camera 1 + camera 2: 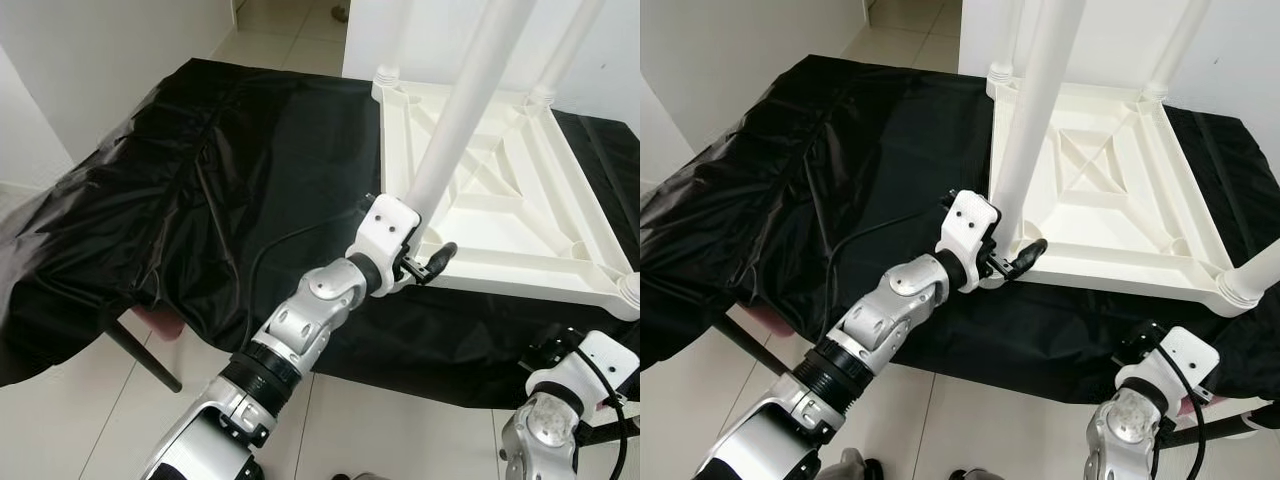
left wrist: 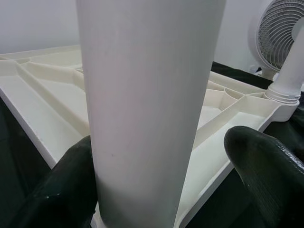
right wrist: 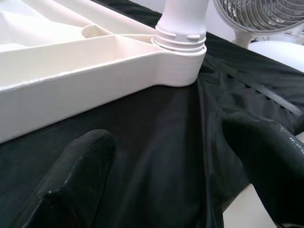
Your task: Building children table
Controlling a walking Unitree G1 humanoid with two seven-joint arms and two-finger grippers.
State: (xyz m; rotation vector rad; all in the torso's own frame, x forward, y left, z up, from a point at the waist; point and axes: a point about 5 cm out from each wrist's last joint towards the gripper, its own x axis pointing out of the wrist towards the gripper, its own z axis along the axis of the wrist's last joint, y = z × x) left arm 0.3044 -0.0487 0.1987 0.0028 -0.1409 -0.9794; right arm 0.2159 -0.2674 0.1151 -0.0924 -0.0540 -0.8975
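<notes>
Overhead, the white plastic children's table (image 1: 500,190) lies upside down at 2 o'clock on the black-sheeted worktop (image 1: 230,170). Four round white legs rise from its corners, all cut off by the frame's top or side edge. The left claw (image 1: 425,262) reaches to the base of the near-left white leg (image 1: 460,120), one finger hidden behind it. From the left wrist, that leg fills the gap, touching one black finger (image 2: 57,190); the other stands clear, so no grip. From the right wrist, the right claw (image 3: 175,166) hangs spread over the sheet near the corner leg socket (image 3: 183,42); a white fan (image 3: 266,14) is cropped.
</notes>
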